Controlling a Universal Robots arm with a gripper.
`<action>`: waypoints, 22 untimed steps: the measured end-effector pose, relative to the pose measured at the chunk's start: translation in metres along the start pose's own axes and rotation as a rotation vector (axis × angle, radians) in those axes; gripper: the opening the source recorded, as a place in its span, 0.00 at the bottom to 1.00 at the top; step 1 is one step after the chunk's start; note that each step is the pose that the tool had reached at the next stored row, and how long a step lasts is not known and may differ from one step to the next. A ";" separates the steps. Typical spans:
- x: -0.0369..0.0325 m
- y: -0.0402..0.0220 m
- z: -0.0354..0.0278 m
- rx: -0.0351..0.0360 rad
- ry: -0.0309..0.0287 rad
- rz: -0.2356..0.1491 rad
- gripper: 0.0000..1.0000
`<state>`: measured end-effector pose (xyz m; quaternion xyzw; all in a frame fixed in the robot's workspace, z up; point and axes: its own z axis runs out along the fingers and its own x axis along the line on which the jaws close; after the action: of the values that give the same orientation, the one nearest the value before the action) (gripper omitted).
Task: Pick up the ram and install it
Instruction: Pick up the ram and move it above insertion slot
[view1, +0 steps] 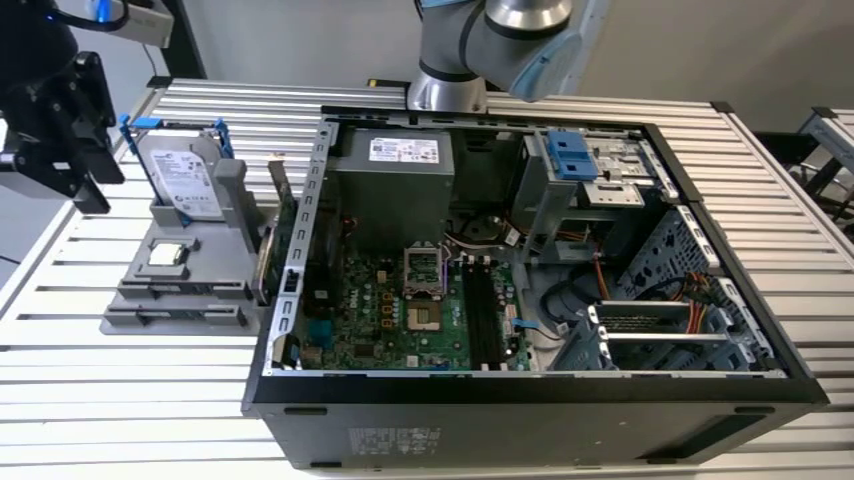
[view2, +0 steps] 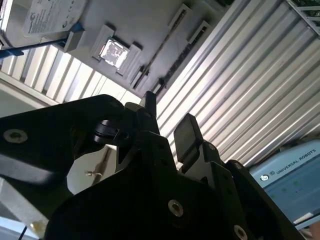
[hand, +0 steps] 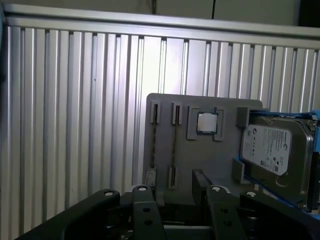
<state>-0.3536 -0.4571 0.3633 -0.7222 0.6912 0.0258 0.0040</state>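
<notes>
From my station I saw the gripper (view1: 60, 130) hanging up off the exterior view's left of the grey holder (view1: 174, 300), on the side where the hard drive (view1: 180, 175) stood in its blue frame. The claw was released. In the second wrist view its two dark fingers (view2: 187, 134) stood apart with bare table slats showing through the gap and nothing between them.

The ram (view1: 274, 235) stood on its long edge in a slot on the holder's opposite side, next to the open computer case (view1: 534, 395) and well apart from the claw. The CPU chip (view1: 166, 254) lay on the holder between the ram and the hard drive. In the first wrist view the ram (hand: 174, 147) showed only as a thin dark line down the holder, just beside the chip's pocket, with the claw's fingers framing the holder's near edge.
</notes>
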 end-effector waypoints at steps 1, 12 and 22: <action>0.0000 0.0000 0.0011 -0.0002 0.0035 0.000 1.00; 0.0005 -0.0005 0.0185 0.0045 0.0196 0.001 1.00; 0.0011 -0.0010 0.0325 0.0095 0.0198 0.000 1.00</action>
<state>-0.3535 -0.4569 0.3308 -0.7222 0.6915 0.0154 0.0005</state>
